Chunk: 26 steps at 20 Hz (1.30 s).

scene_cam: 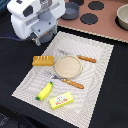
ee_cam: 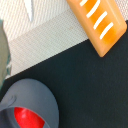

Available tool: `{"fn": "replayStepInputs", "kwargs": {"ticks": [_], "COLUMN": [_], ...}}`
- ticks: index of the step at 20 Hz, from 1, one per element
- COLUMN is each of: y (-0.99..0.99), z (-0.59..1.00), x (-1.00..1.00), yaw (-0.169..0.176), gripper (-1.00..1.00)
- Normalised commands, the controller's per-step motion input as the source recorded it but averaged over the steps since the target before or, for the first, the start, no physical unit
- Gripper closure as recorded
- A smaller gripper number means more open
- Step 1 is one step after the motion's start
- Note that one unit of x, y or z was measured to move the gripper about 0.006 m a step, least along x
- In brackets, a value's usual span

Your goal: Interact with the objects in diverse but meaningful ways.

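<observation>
My gripper (scene_cam: 44, 37) hangs over the far left corner of the white placemat (scene_cam: 95, 75). The white hand's fingers are open. In the wrist view a grey-blue pot (ee_cam: 31, 100) with a red tomato (ee_cam: 24, 119) inside sits on the black cloth beside the mat's edge. The orange bread loaf (ee_cam: 98, 22) lies close by; it rests on the mat's left side (scene_cam: 43, 60). A green-tipped banana (scene_cam: 45, 90) and a yellow red-labelled box (scene_cam: 61, 101) lie at the mat's near end. A second grey-blue pot (scene_cam: 70, 10) stands at the back.
A tan plate (scene_cam: 67, 65) sits mid-mat between two orange-handled utensils (scene_cam: 86, 58) (scene_cam: 72, 83). A brown toy stove top (scene_cam: 107, 22) with black burners runs along the back. A cream bowl (scene_cam: 122, 17) stands at its right end. Black cloth (scene_cam: 15, 70) surrounds the mat.
</observation>
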Motion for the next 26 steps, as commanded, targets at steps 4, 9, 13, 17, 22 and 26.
{"fn": "replayStepInputs", "kwargs": {"ticks": [4, 9, 13, 17, 22, 26], "y": [-0.27, -0.28, -0.22, -0.16, -0.08, -0.11], "z": [-0.31, -0.30, 0.00, -0.03, -0.13, -0.28], "x": [0.17, 0.14, 0.11, 0.13, 0.11, 0.03], "yaw": [0.144, 0.177, 0.220, 0.170, 0.081, 0.039], "gripper": [-1.00, -1.00, -1.00, -1.00, -1.00, -1.00]}}
